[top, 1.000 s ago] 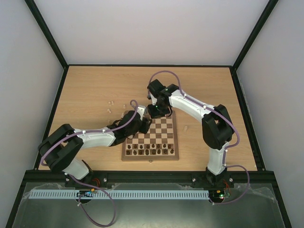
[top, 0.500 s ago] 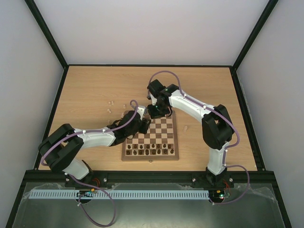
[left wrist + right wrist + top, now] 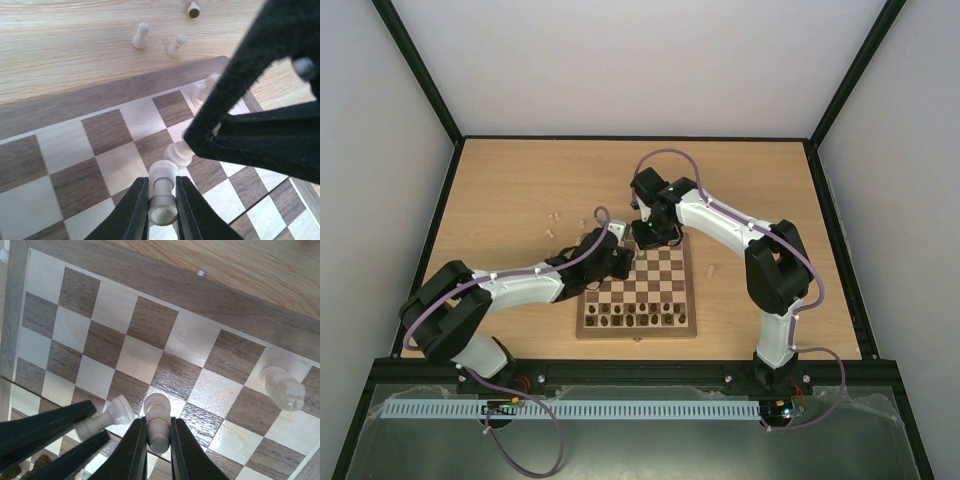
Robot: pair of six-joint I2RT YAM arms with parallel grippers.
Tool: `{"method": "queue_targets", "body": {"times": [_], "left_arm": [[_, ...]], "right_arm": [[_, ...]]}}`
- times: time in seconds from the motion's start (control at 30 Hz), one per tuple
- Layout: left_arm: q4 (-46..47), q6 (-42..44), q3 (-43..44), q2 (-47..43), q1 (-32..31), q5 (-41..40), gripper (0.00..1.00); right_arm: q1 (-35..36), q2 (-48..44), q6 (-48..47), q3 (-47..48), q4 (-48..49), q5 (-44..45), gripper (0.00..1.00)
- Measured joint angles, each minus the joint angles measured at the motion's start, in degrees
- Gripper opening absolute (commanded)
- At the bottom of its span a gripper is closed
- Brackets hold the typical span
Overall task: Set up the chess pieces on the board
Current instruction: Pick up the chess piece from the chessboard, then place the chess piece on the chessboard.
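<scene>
The board (image 3: 670, 290) lies mid-table, the middle of its far side under both grippers. My left gripper (image 3: 162, 202) is shut on a cream chess piece (image 3: 163, 192) just above the squares. My right gripper (image 3: 158, 440) is shut on another cream piece (image 3: 158, 424), close beside the left one; the left gripper's piece also shows in the right wrist view (image 3: 105, 417). In the top view the left gripper (image 3: 623, 258) and right gripper (image 3: 648, 238) nearly meet. A cream knight-like piece (image 3: 283, 386) stands on an edge square next to the corner one. Loose cream pieces (image 3: 140, 36) lie on the tabletop beyond the board.
Dark brown chessmen (image 3: 638, 316) fill the board's near two rows. A few cream pieces lie on the table left of the board (image 3: 553, 218), and one right of it (image 3: 711, 268). A cream piece (image 3: 193, 9) lies on the table beyond the border.
The left gripper has crept slightly left, away from the right gripper over the middle of the board's far side. The right arm has barely moved.
</scene>
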Motion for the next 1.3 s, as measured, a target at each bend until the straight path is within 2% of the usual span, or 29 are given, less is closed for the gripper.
{"method": "queue_targets", "body": {"times": [0.4,0.6,0.83,1.3], "left_arm": [[-20.94,-0.09,15.02,-1.44,9.40,0.74,0.14],[-27.93,0.02,18.49,0.31,13.55,1.09,0.15],[-32.33,0.24,18.78,1.66,13.79,1.57,0.15],[-34.77,0.61,18.80,2.56,13.97,1.79,0.15]], "right_arm": [[-0.07,1.03,1.07,0.35,-0.04,9.94,0.02],[-0.48,3.48,1.81,1.03,0.09,13.60,0.02],[-0.92,4.87,1.97,3.34,0.74,14.60,0.03],[-1.07,6.12,1.95,3.87,0.96,14.53,0.03]]}}
